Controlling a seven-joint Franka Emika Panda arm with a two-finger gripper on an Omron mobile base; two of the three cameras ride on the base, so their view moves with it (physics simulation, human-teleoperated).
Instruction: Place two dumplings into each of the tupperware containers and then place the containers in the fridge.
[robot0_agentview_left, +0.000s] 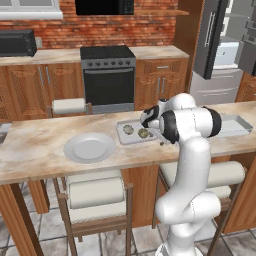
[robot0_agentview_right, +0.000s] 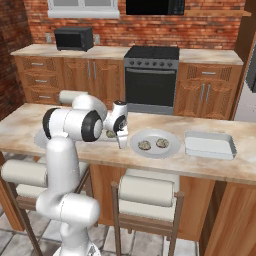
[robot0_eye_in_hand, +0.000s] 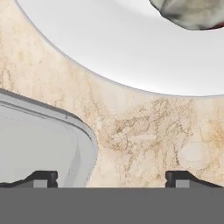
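Hovering spread and empty over the desk (robot0_eye_in_hand: 144, 144), the jaws sit between a filled tupperware container (robot0_agentview_left: 131, 132) beside them and the plate (robot0_agentview_right: 155, 143) ahead holding two dumplings (robot0_agentview_right: 144, 145), so next likely reach forward and pinch one.

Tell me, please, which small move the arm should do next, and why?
Probably shift the gripper toward the dumpling on the white plate. The jaws stand open and empty over the counter, between that plate and a container corner, so no dumpling is lined up to grasp.
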